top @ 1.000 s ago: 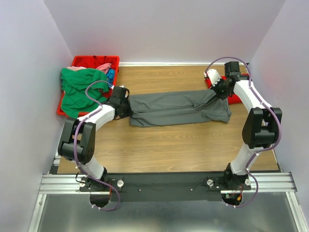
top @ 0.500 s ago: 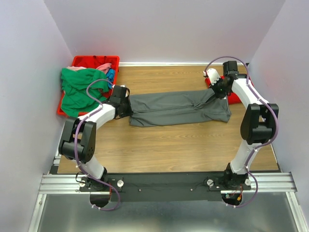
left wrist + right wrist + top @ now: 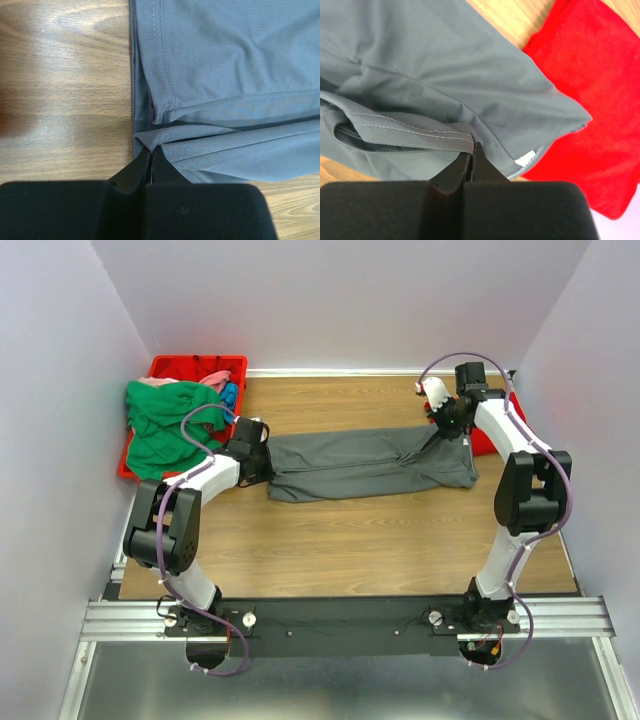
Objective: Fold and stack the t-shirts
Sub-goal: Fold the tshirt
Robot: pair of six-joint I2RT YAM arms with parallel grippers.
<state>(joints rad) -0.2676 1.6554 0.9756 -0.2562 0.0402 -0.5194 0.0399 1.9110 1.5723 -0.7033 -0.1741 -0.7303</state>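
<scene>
Both tools are pinched shut on the dark grey t-shirt [image 3: 360, 462]: the left tool [image 3: 151, 149] at its left edge, the right tool [image 3: 472, 144] on a seamed fold at the other end. The right one has edged farther back, leaving the cloth slack across the bench [image 3: 350, 540], ready for folding, I reckon. The red t-shirt [image 3: 580, 75] is mostly hidden behind that arm.

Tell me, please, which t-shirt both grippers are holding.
The dark grey t-shirt, lying between the left gripper and right gripper; the red t-shirt lies unheld at its right end, the green t-shirt heaped on the red bin.
</scene>
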